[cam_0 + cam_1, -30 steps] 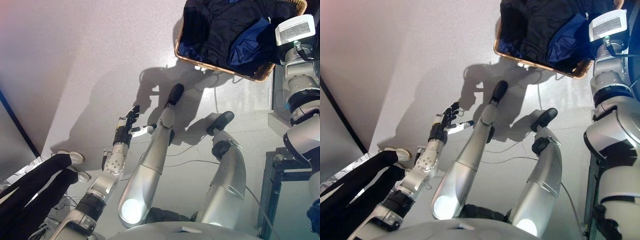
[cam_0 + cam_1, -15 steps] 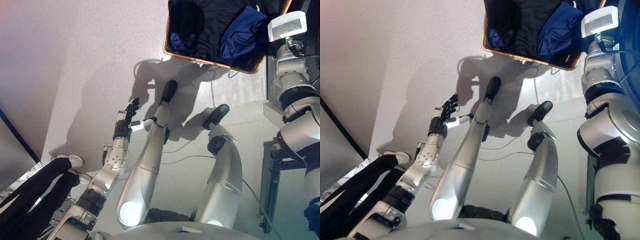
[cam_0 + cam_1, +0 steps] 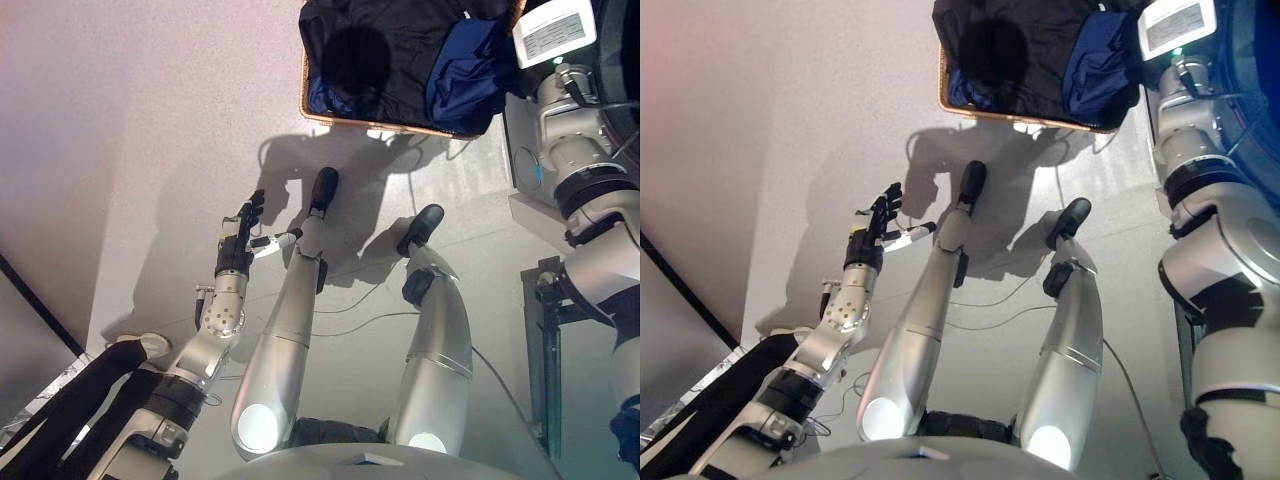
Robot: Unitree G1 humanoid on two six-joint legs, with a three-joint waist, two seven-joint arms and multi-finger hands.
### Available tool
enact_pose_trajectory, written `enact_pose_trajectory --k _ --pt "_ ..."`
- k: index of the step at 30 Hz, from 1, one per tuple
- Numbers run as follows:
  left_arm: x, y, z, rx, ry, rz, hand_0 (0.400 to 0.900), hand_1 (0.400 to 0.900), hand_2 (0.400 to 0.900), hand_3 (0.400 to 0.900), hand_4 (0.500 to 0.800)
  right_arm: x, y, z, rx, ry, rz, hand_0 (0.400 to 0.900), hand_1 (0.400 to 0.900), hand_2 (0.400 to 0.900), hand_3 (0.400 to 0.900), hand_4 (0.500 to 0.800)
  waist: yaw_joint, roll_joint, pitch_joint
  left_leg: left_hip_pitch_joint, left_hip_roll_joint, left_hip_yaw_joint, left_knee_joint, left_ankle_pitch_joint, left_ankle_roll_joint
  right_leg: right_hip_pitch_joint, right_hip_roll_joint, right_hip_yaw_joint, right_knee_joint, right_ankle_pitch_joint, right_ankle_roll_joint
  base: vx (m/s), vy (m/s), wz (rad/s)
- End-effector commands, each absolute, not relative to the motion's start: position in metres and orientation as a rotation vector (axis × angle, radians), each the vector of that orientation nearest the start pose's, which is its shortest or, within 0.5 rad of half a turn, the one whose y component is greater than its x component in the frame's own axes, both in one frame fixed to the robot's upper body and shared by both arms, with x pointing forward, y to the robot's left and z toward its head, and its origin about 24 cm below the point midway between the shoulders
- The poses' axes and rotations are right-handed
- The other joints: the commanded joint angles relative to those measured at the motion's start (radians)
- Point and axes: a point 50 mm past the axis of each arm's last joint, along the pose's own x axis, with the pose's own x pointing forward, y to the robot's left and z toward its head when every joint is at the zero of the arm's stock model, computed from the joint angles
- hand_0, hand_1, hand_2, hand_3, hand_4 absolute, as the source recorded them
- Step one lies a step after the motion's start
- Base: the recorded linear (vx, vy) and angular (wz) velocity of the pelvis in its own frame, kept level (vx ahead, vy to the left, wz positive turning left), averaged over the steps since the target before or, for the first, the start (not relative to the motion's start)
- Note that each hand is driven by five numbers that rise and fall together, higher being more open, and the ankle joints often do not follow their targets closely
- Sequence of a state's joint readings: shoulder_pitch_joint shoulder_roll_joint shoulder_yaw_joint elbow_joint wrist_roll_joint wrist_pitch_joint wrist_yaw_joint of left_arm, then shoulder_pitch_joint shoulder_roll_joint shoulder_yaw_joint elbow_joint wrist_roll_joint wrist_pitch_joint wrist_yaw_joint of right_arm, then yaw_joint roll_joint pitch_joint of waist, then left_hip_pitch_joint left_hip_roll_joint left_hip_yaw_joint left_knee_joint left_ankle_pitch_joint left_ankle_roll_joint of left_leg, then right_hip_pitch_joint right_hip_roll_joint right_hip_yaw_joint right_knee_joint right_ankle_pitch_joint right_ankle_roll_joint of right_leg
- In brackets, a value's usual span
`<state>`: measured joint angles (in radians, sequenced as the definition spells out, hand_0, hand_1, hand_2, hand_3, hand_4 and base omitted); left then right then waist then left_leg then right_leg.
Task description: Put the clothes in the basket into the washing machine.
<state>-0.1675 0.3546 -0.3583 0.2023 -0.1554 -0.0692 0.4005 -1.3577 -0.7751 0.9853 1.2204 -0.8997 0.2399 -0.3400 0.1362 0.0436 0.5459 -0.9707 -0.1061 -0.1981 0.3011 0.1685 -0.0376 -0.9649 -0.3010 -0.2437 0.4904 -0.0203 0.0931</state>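
Observation:
A wicker basket [image 3: 345,122] stands on the grey floor at the top of the view. It holds a black garment [image 3: 385,50] and a dark blue garment [image 3: 462,70]. My left hand [image 3: 238,245] is open, fingers straight, held over the bare floor well below and to the left of the basket, and holds nothing. My right arm [image 3: 585,200] rises along the right edge beside the basket; its hand is out of view past the top edge. A white machine body [image 3: 522,165] shows behind that arm.
A person's legs in black trousers [image 3: 70,405] with a white shoe [image 3: 140,346] stand at the lower left. A dark metal frame [image 3: 545,330] stands at the right. A dark wall edge [image 3: 40,300] runs along the left.
The whole picture has shifted, so the camera moved: slightly less of the basket shows, further left. My left hand stays open and empty in about the same pose.

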Motion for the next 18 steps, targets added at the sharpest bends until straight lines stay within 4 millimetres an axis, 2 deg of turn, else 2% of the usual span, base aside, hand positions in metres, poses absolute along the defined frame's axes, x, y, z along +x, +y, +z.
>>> enact_pose_trajectory --k 1,2,3,4,6,9,11,12,15,18 --pt "0.263 0.165 0.038 0.28 -0.049 0.077 0.9 0.9 0.9 0.9 0.8 0.356 -0.34 0.359 -2.452 0.041 -0.989 0.4 0.4 0.4 0.4 0.5 0.004 0.004 -0.026 0.058 -0.01 0.02 0.048 -0.169 -0.016 0.063 0.015 0.03 -0.092 0.037 0.062 0.02 -0.028 -0.13" --pt "0.264 0.166 0.039 0.295 -0.058 0.065 0.9 0.9 0.9 0.9 0.8 0.343 -0.35 0.377 -2.485 0.098 -1.073 0.4 0.4 0.4 0.4 0.5 0.004 -0.003 -0.026 0.077 -0.006 0.025 0.042 -0.17 -0.017 0.081 0.021 0.036 -0.102 0.039 0.062 0.01 -0.022 -0.06" --pt "0.264 0.165 0.039 0.291 -0.058 0.065 0.9 0.9 0.9 0.9 0.8 0.343 -0.35 0.378 -2.488 0.097 -1.074 0.4 0.4 0.4 0.4 0.5 0.003 0.0 -0.026 0.078 -0.006 0.025 0.041 -0.17 -0.017 0.081 0.022 0.036 -0.103 0.039 0.062 0.02 -0.042 -0.09" --pt "0.265 0.166 0.042 0.3 -0.069 0.054 0.9 0.9 0.9 0.9 0.8 0.328 -0.362 0.393 -2.517 0.171 -1.159 0.4 0.4 0.4 0.4 0.5 0.007 -0.004 -0.026 0.097 -0.003 0.03 0.029 -0.17 -0.018 0.099 0.024 0.037 -0.114 0.041 0.065 0.02 -0.033 -0.05" --pt "0.264 0.164 0.042 0.304 -0.073 0.033 0.9 0.9 0.9 0.9 0.8 0.312 -0.373 0.409 -2.513 0.237 -1.257 0.4 0.4 0.4 0.4 0.5 0.014 0.004 -0.026 0.115 0.0 0.028 0.015 -0.166 -0.019 0.115 0.023 0.037 -0.124 0.042 0.065 0.01 -0.018 -0.03" --pt "0.263 0.163 0.04 0.297 -0.066 0.019 0.9 0.9 0.9 0.9 0.8 0.303 -0.376 0.421 -2.502 0.28 -1.313 0.4 0.4 0.4 0.4 0.5 0.02 0.014 -0.026 0.127 0.0 0.026 -0.001 -0.16 -0.018 0.124 0.024 0.036 -0.13 0.043 0.065 0.01 -0.006 0.02" --pt "0.261 0.165 0.039 0.287 -0.06 0.013 0.9 0.9 0.9 0.9 0.8 0.288 -0.374 0.447 -2.497 0.316 -1.42 0.4 0.4 0.4 0.4 0.5 0.031 0.023 -0.026 0.15 -0.001 0.025 -0.027 -0.152 -0.02 0.137 0.021 0.034 -0.134 0.041 0.068 0.02 -0.015 0.07" --pt "0.26 0.168 0.039 0.285 -0.059 0.018 0.9 0.9 0.9 0.9 0.8 0.282 -0.375 0.453 -2.504 0.335 -1.448 0.4 0.4 0.4 0.4 0.5 0.034 0.019 -0.026 0.156 -0.001 0.023 -0.036 -0.149 -0.02 0.14 0.022 0.034 -0.134 0.041 0.068 0.02 -0.002 0.06" --pt "0.257 0.181 0.039 0.317 -0.048 0.031 0.9 0.9 0.9 0.9 0.8 0.279 -0.383 0.448 -2.572 0.433 -1.421 0.4 0.4 0.4 0.4 0.5 0.044 -0.018 -0.026 0.174 -0.002 0.023 -0.057 -0.14 -0.022 0.148 0.02 0.037 -0.13 0.035 0.068 0.02 -0.004 0.04" --pt "0.257 0.185 0.038 0.31 -0.043 0.039 0.9 0.9 0.9 0.9 0.8 0.283 -0.389 0.437 -2.623 0.556 -1.347 0.4 0.4 0.4 0.4 0.5 0.05 -0.019 -0.026 0.179 -0.002 0.022 -0.058 -0.14 -0.022 0.149 0.016 0.039 -0.126 0.031 0.068 0.0 0.0 0.0"
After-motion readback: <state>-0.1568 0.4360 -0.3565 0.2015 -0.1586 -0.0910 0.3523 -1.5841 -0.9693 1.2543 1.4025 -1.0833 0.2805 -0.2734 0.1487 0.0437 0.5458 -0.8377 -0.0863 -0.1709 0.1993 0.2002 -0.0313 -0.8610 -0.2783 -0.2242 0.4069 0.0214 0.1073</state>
